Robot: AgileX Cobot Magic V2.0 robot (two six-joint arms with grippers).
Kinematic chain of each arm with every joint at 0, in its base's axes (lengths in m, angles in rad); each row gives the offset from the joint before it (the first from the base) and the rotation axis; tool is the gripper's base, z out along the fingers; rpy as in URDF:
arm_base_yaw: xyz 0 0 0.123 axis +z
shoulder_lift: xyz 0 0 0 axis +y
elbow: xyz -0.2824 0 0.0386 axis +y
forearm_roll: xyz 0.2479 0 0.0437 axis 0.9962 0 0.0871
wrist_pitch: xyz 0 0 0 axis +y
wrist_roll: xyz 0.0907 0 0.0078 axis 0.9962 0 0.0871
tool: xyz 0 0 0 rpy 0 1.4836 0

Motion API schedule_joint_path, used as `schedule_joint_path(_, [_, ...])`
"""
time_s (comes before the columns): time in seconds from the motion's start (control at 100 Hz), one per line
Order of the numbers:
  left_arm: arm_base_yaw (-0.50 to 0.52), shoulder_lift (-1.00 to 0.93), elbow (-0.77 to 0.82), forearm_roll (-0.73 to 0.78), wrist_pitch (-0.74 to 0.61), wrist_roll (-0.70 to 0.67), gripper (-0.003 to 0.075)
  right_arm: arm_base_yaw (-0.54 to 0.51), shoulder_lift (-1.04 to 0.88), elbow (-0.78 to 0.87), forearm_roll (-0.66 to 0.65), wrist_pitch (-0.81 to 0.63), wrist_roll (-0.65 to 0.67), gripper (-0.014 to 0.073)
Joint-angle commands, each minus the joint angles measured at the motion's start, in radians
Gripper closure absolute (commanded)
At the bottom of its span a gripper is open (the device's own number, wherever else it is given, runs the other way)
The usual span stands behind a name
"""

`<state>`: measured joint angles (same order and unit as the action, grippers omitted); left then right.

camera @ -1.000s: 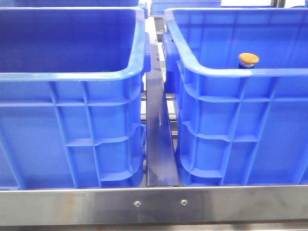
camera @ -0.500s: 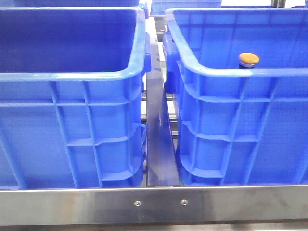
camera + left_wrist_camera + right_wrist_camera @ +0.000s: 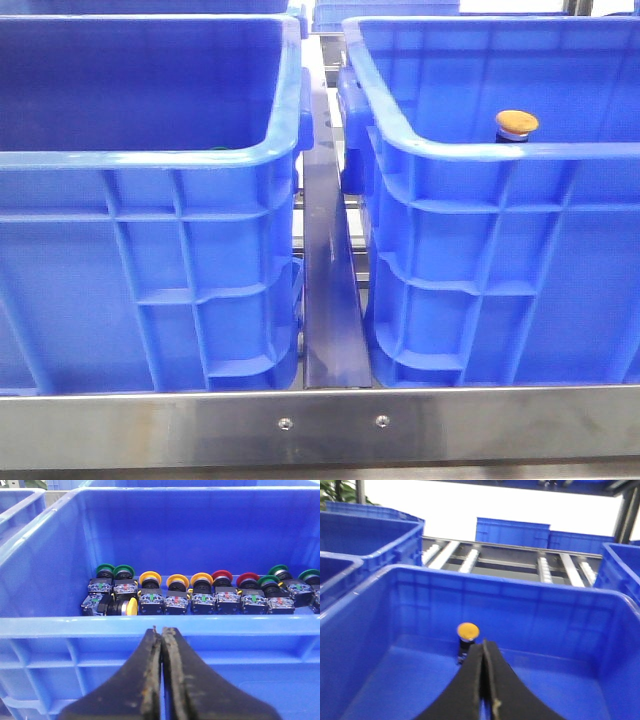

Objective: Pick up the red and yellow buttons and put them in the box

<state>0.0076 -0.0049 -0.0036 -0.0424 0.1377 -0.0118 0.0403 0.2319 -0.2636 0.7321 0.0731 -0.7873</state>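
In the front view two big blue boxes stand side by side: the left box (image 3: 150,260) and the right box (image 3: 500,270). A yellow-orange button (image 3: 517,123) stands upright inside the right box; it also shows in the right wrist view (image 3: 468,631). My right gripper (image 3: 484,645) is shut and empty, just short of that button. My left gripper (image 3: 161,630) is shut and empty, outside the near wall of a box (image 3: 160,645) that holds a row of buttons: yellow ones (image 3: 177,582), red ones (image 3: 221,575) and green ones (image 3: 105,570). Neither gripper shows in the front view.
A steel rail (image 3: 330,300) runs between the two boxes and a steel bar (image 3: 320,425) crosses the front. More blue crates (image 3: 512,531) and a roller conveyor (image 3: 520,560) lie behind in the right wrist view.
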Motion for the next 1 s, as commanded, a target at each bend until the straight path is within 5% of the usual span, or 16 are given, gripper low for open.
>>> schedule_joint_path(0.0, [0.002,-0.026,0.048,-0.007,-0.080,0.001,0.0739,-0.001,0.008,-0.037,-0.529,-0.073,0.504,0.0662])
schedule_joint_path(0.09, [0.002,-0.026,0.048,-0.007,-0.080,0.001,0.0739,-0.001,0.004,-0.016,-0.902,-0.141,0.892,0.0662])
schedule_joint_path(0.15, [0.002,-0.026,0.048,-0.007,-0.080,0.001,0.0739,-0.009,-0.009,0.025,-0.976,-0.226,0.983,0.0662])
schedule_joint_path(0.42, [0.002,-0.026,0.048,-0.007,-0.080,0.001,0.0739,-0.043,-0.172,0.253,-0.772,-0.302,0.869,0.0662])
schedule_joint_path(0.53, [0.002,-0.026,0.048,-0.007,-0.080,0.001,0.0739,-0.051,-0.276,0.274,-0.774,-0.202,0.871,0.0662])
schedule_joint_path(0.99, [0.002,-0.026,0.048,-0.007,-0.080,0.001,0.0739,-0.050,-0.269,0.274,-0.774,-0.225,0.871,0.0662])
